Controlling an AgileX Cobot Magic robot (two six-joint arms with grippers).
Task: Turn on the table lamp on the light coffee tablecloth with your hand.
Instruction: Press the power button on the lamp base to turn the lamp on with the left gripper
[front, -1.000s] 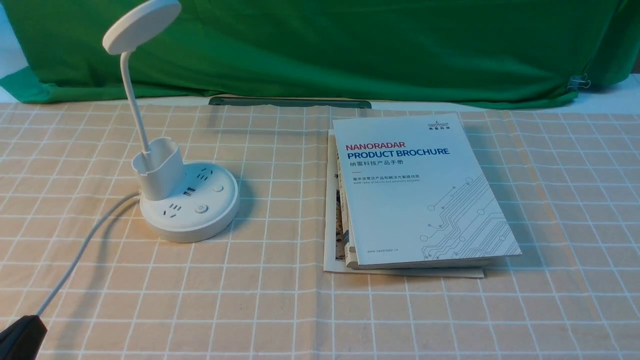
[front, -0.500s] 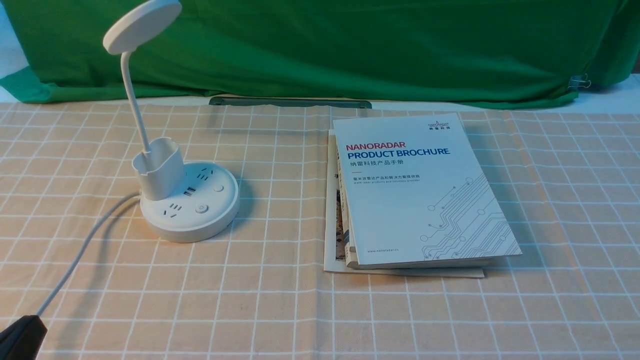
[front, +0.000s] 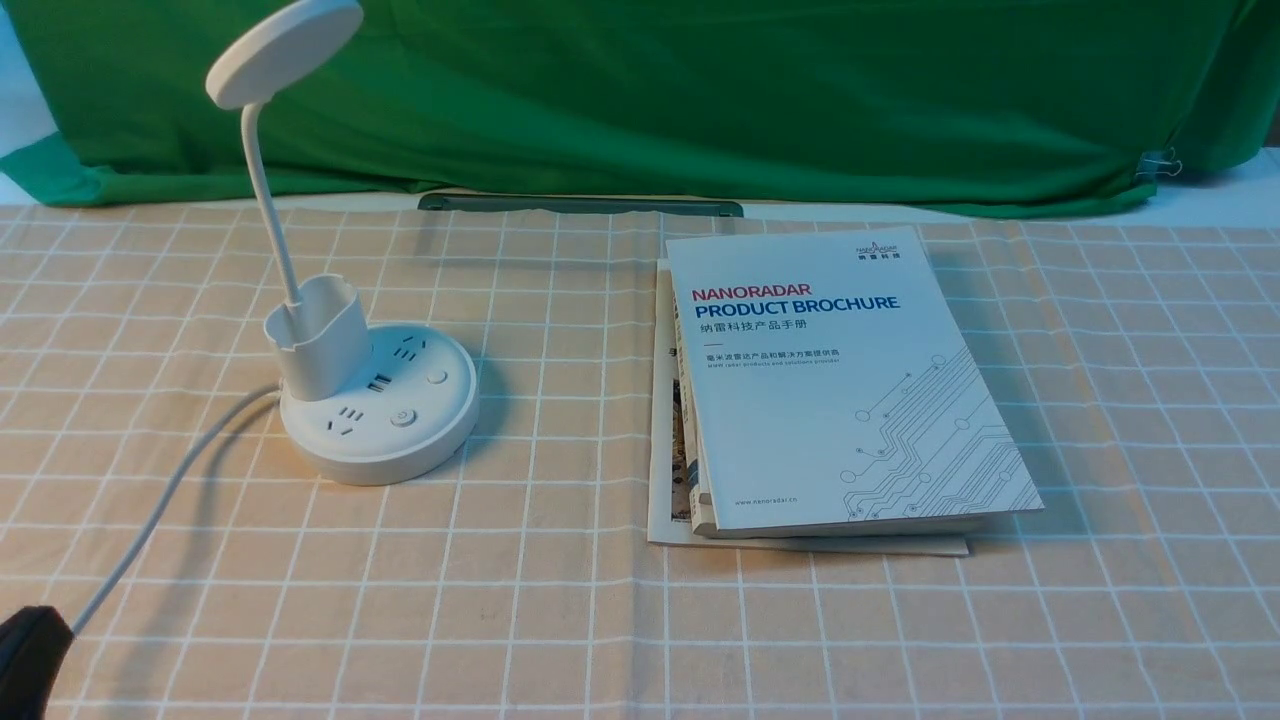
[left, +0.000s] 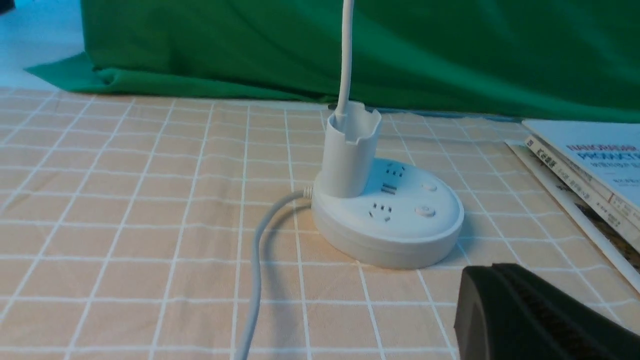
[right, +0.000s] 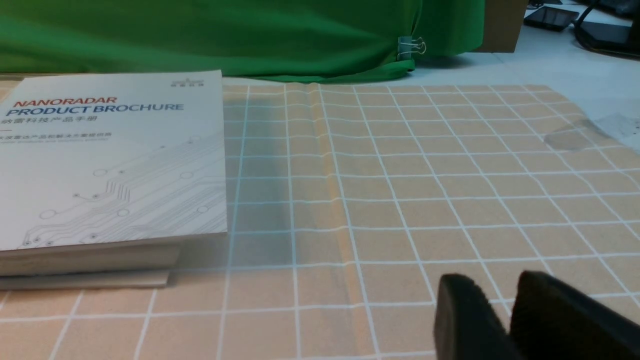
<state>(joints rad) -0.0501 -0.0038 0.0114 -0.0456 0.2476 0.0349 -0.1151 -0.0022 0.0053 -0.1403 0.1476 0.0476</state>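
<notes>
The white table lamp (front: 380, 420) stands on the left part of the light coffee tablecloth (front: 560, 600), its disc head (front: 283, 50) up on the bent neck and unlit. Two round buttons (front: 403, 417) sit on its base. My left gripper (front: 25, 655) shows only as a dark tip at the lower left corner. In the left wrist view it (left: 492, 274) is shut and empty, a short way in front of the lamp base (left: 387, 220). My right gripper (right: 500, 287) hovers low over bare cloth, jaws a narrow gap apart and empty; it is out of the front view.
A stack of brochures (front: 840, 390) lies right of the lamp; it also shows in the right wrist view (right: 110, 160). The lamp's white cord (front: 170, 490) runs from the base toward the front left. A green backdrop (front: 700, 90) hangs along the table's far edge.
My left gripper's tip has moved up a little at the lower left corner of the front view. The lamp and brochures have not moved.
</notes>
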